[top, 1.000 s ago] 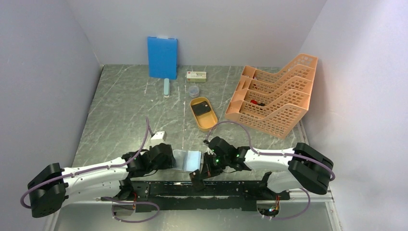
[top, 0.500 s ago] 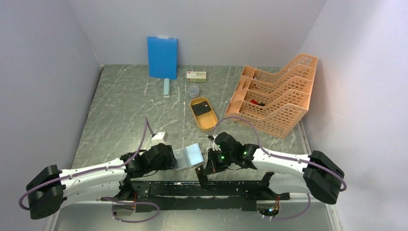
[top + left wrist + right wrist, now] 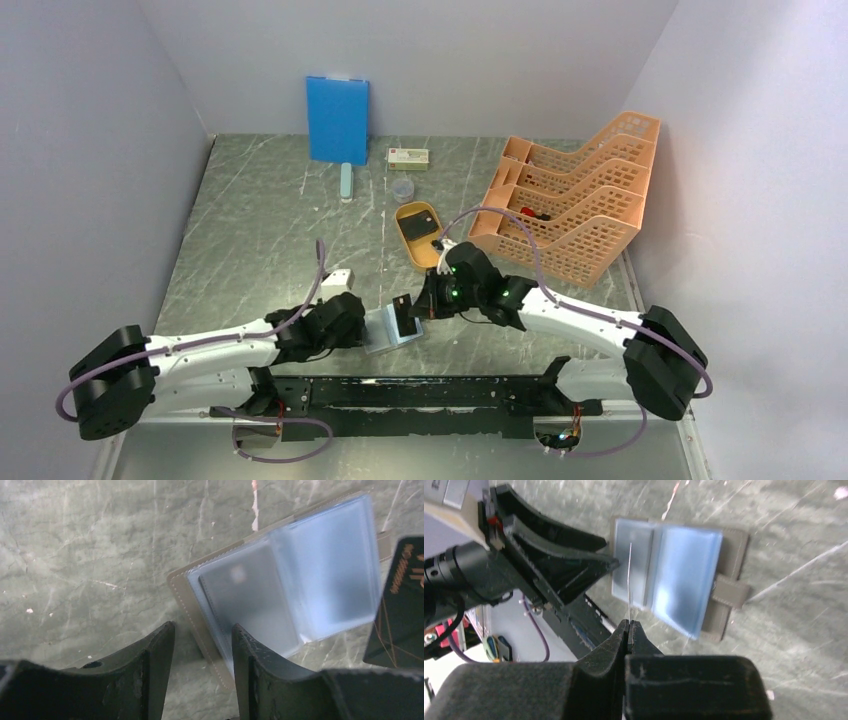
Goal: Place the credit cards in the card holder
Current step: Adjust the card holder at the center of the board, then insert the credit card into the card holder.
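From above: my right gripper (image 3: 420, 306) pinches a card (image 3: 405, 317) over the open holder (image 3: 383, 333), I judge for insertion; left wrist: my left gripper (image 3: 202, 630) is spread astride the holder's edge, likely steadying it; right wrist: the card stands edge-on above a sleeve.

— What's the card holder (image 3: 280, 585) made of, from your feed?
— I see a matt taupe cover, leather-like, stitched along the edge. Inside are glossy clear plastic sleeves, hazy and bluish.
— And the credit card (image 3: 400, 610)?
— Smooth black plastic with fine gold print. My table (image 3: 75, 555) looks like polished grey stone with pale veins. The fingers (image 3: 150, 665) of my left pincer (image 3: 203, 629) are scuffed matt black plastic.
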`<state>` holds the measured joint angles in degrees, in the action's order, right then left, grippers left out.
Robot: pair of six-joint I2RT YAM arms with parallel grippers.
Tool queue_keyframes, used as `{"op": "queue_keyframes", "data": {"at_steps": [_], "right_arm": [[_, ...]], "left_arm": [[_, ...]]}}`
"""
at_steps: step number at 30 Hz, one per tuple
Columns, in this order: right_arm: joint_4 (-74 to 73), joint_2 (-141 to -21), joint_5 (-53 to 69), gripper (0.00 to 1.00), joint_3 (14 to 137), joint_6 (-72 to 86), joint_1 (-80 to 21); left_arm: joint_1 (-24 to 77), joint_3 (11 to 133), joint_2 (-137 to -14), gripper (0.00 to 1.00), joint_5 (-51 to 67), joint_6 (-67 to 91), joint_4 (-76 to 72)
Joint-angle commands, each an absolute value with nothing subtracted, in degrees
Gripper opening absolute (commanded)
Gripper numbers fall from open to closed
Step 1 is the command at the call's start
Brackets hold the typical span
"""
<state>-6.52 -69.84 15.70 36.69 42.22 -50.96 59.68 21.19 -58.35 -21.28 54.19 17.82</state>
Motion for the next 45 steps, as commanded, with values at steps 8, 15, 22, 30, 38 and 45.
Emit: {"op": "queue_keyframes", "data": {"at_steps": [8, 15, 22, 30, 38, 45], "right_arm": [[4.91, -76.61, 16.99, 0.0, 35.2, 42.6, -48.28], [9.07, -79.27, 18.82, 0.0, 33.24, 45.06, -46.86], [11.97, -81.69, 24.16, 0.0, 31.71, 48.21, -46.02], [12.93, -80.35, 26.45, 0.0, 29.0, 52.41, -44.61], [9.82, -81.03, 30.22, 0.0, 29.3, 51.34, -44.05], [12.74, -83.63, 32.32, 0.0, 28.65, 52.71, -44.06]], "left_arm": [[55.38, 25.5, -66.24, 0.41, -20.01, 48.15, 10.68], [52.92, 27.28, -68.95, 0.28, -18.32, 46.04, 9.36], [52.76, 26.19, -63.31, 0.32, -17.57, 47.5, 12.25], [52.84, 24.12, -61.17, 0.32, -16.61, 48.79, 13.53], [52.8, 22.19, -59.41, 0.28, -19.0, 50.86, 15.99], [52.79, 22.15, -60.66, 0.23, -18.88, 50.98, 15.98]]}}
